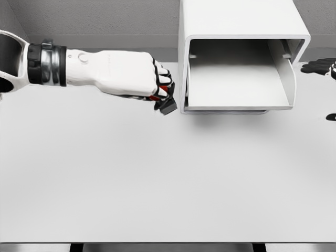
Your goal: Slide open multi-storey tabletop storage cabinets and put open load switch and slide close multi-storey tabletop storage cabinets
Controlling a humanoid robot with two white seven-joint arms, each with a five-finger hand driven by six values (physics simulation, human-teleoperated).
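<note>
- One white cabinet (241,31) sits at the far side of the worktop (157,178), and its one drawer (239,79) is pulled out toward the robot, nothing visible inside it.
- One switch (167,104), a small dark thing with a bit of red on it, is clamped in the left hand (137,73); the fingers (164,84) are curled tight around it and only its lower end pokes out beneath them.
- That hand hangs above the worktop just left of the open drawer, close to the cabinet's left wall but not touching it.
- The right hand (320,66) only peeks in at the right edge, beside the cabinet; can't tell if its fingers are open or curled.
</note>
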